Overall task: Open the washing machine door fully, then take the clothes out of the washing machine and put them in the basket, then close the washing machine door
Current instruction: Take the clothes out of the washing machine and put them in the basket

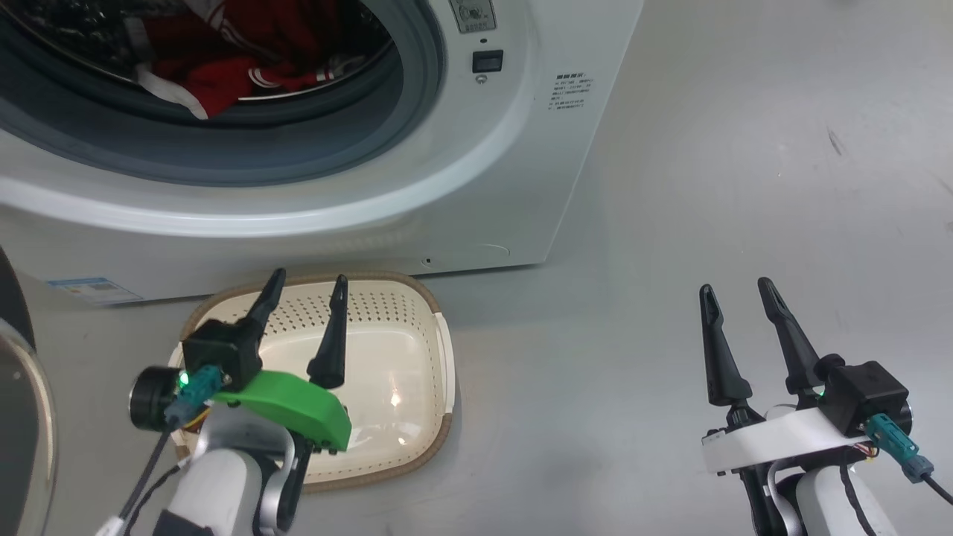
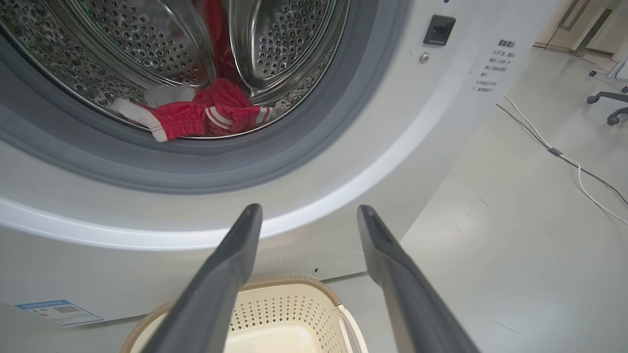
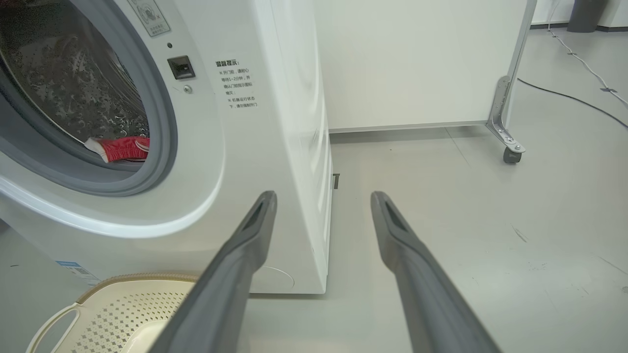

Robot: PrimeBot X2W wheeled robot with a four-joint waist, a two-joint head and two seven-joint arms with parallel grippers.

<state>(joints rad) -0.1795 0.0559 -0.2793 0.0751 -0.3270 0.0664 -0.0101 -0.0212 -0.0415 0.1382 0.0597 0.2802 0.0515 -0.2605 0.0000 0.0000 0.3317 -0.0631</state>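
Note:
The white washing machine (image 1: 417, 186) stands with its mouth uncovered. Its door (image 1: 18, 417) hangs swung out at the far left edge of the head view, dark rim and clear glass showing. Red clothes (image 1: 223, 67) with white stripes lie at the bottom of the steel drum, also seen as clothes (image 2: 201, 117) and clothes (image 3: 122, 148). The cream basket (image 1: 402, 387) sits on the floor just in front of the machine, nothing in it. My left gripper (image 1: 307, 286) hovers over the basket, open and holding nothing. My right gripper (image 1: 737, 289) hangs open over bare floor to the right.
Grey floor stretches to the right of the machine. A white panel on castors (image 3: 510, 147) stands behind it. Cables (image 2: 564, 157) run across the floor on the right, and an office chair base (image 2: 608, 103) shows far off.

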